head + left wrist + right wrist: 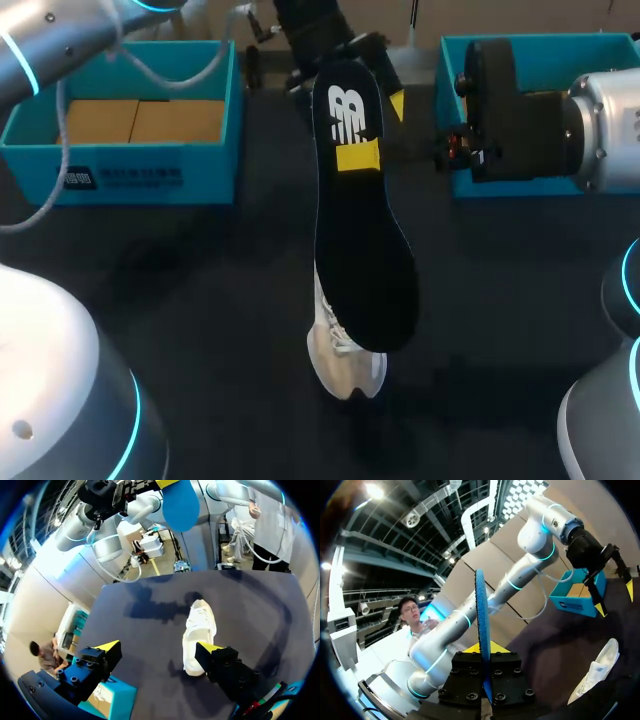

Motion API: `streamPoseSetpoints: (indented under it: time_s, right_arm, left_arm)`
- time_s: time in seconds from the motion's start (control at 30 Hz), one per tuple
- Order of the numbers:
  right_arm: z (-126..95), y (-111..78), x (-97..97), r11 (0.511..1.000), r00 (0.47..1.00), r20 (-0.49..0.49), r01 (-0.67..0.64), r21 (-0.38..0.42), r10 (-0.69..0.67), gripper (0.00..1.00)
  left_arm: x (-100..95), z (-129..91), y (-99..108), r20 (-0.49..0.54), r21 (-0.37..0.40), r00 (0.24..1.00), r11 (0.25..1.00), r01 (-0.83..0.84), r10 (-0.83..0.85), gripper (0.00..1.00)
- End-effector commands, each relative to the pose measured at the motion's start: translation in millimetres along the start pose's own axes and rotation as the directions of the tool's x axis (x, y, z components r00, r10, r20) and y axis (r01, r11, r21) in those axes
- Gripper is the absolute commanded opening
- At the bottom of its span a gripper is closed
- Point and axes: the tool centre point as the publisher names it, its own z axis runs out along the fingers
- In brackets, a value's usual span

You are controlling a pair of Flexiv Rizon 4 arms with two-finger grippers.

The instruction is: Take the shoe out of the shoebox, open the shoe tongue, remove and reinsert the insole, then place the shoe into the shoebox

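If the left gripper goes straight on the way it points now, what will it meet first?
Most likely the bare table beside the white shoe. The shoe lies ahead of one open finger, so that finger may touch it first; depth is unclear.

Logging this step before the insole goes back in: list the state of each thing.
Insole: out of the shoe, held up in the air.
Shoe: on the table, outside the shoebox.
Shoebox: open, no shoe inside.
Right gripper: shut on the insole.
Left gripper: open, empty, above the table.

White shoe (pixel 345 375) largely behind the black insole (pixel 360 240) (one end alone in sight)
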Motion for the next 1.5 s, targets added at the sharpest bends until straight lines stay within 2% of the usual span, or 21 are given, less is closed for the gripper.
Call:
streamPoseSetpoints:
  time_s: [0.03, 0.5, 0.67, 0.73, 0.97, 1.2, 1.3, 1.5]
  right_arm:
    - [2.5, -1.3, 0.3, 1.0, 1.0, 0.001, -0.001, -0.003, 0.001, 0.0]
    - [2.5, -1.3, 0.3, 1.0, 1.0, 0.001, -0.001, -0.003, 0.001, 0.0]
    - [2.5, -1.3, 0.3, 1.0, 1.0, 0.001, -0.001, -0.003, 0.001, 0.0]
    - [-1.0, 8.2, -6.6, 1.0, 1.0, -0.002, -0.015, -0.002, 0.015, 0.0]
    - [-26.1, 29.2, -29.0, 0.986, 0.989, -0.021, -0.144, -0.079, 0.143, 0.0]
    - [-42.2, 39.4, -49.7, 0.954, 0.964, -0.062, -0.265, -0.142, 0.259, 0.0]
    - [-46.4, 42.6, -60.4, 0.92, 0.95, -0.092, -0.313, -0.236, 0.3, 0.0]
    - [-46.4, 42.6, -60.4, 0.92, 0.95, -0.092, -0.313, -0.236, 0.3, 0.0]
  left_arm:
    - [4.4, 2.1, -1.3, 0.063, -0.006, 0.998, 1.0, -0.002, 0.003, 1.0]
    - [4.4, 2.1, -1.3, 0.063, -0.006, 0.998, 1.0, -0.002, 0.003, 1.0]
    - [9.2, -3.5, 1.4, 0.263, -0.044, 0.962, 0.996, -0.072, 0.081, 1.0]
    - [11.4, -6.3, 0.8, 0.331, -0.061, 0.939, 0.995, -0.082, 0.098, 1.0]
    - [19.3, -18.5, -0.9, 0.452, -0.109, 0.877, 0.986, -0.126, 0.162, 1.0]
    - [27.4, -25.1, -5.3, 0.512, -0.125, 0.831, 0.976, -0.178, 0.217, 1.0]
    - [28.3, -26.4, -9.2, 0.528, -0.13, 0.814, 0.971, -0.203, 0.241, 1.0]
    - [27.6, -25.0, -17.5, 0.555, -0.123, 0.788, 0.963, -0.24, 0.267, 1.0]
